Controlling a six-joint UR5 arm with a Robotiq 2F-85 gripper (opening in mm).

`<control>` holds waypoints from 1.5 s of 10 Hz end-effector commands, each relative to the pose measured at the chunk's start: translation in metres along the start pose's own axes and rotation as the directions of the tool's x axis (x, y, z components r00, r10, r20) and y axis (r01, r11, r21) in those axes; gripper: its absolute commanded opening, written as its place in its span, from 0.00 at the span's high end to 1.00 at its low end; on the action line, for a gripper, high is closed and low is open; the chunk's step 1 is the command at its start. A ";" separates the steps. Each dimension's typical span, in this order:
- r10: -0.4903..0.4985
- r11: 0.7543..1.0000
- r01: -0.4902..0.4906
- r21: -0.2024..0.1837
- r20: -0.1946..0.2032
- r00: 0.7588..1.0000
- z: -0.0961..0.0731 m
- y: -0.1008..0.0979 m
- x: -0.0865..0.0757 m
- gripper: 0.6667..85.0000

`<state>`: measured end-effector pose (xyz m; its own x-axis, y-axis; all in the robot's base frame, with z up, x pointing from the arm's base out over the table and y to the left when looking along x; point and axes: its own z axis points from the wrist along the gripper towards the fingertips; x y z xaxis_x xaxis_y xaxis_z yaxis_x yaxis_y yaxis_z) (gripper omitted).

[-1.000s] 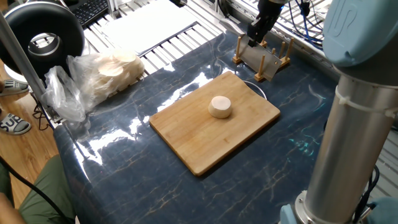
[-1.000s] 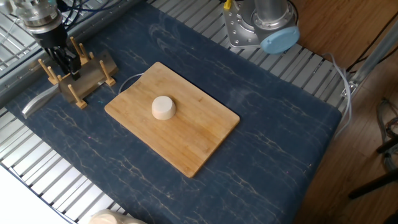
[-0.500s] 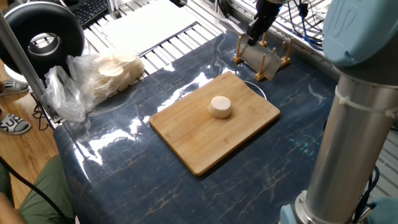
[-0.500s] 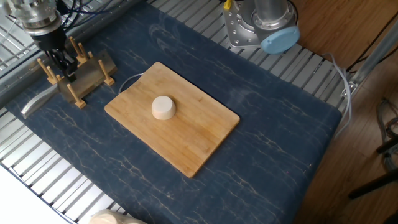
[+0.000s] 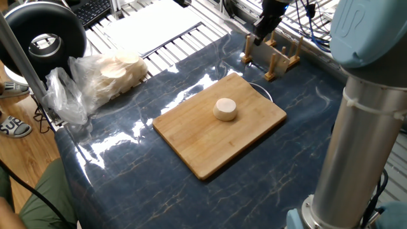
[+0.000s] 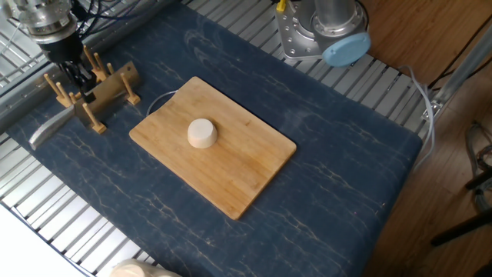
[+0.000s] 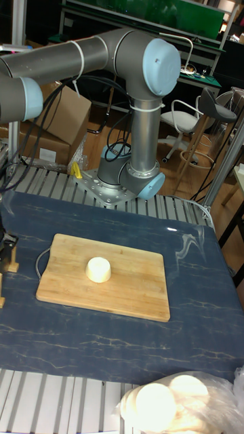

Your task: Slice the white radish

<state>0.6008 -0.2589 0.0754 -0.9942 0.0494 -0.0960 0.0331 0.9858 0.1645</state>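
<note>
- The white radish (image 5: pixel 224 109) is seen upright, whole, near the middle of the wooden cutting board (image 5: pixel 191 143).
- The gripper (image 6: pixel 81 78) is positioned down among the pegs of the wooden knife rack (image 6: pixel 108 92), well apart from the board.
- The jaws are closed on the knife in the rack.
- A plastic bag of pale slices (image 5: pixel 108 76) is located beside the board.

A wooden cutting board (image 7: pixel 102 277) lies on the dark blue mat (image 7: pixel 135 339), and the white radish (image 7: pixel 99 269) stands on the board, left of its middle. Behind the board rises the grey robot arm (image 7: pixel 142 122) on its base. In front of the board, at the mat's near edge, sits a heap of pale round slices (image 7: pixel 169 403) in clear plastic.
</note>
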 end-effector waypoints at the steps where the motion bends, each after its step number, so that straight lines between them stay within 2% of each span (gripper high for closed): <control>1: 0.026 0.999 -0.026 0.018 0.001 1.000 -0.013 0.006 -0.003 1.00; 2: 0.027 0.999 -0.027 0.031 -0.010 1.000 -0.024 0.009 -0.002 1.00; 5: 0.021 0.999 -0.020 0.048 -0.020 1.000 -0.038 0.012 -0.001 1.00; 7: 0.008 0.998 -0.005 0.069 -0.045 0.999 -0.055 0.016 0.004 1.00; 9: -0.007 0.994 0.014 0.107 -0.069 0.998 -0.069 0.016 0.010 1.00; 10: 0.001 0.992 0.010 0.128 -0.085 0.996 -0.077 0.021 0.013 1.00; 12: 0.010 0.989 0.005 0.144 -0.107 0.994 -0.089 0.035 0.017 1.00; 13: -0.007 0.986 0.027 0.165 -0.120 0.993 -0.093 0.035 0.018 1.00; 15: -0.002 0.986 0.024 0.164 -0.132 0.991 -0.099 0.053 0.019 1.00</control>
<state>0.5755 -0.2370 0.1651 -0.9994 0.0278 0.0211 0.0279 0.9996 0.0074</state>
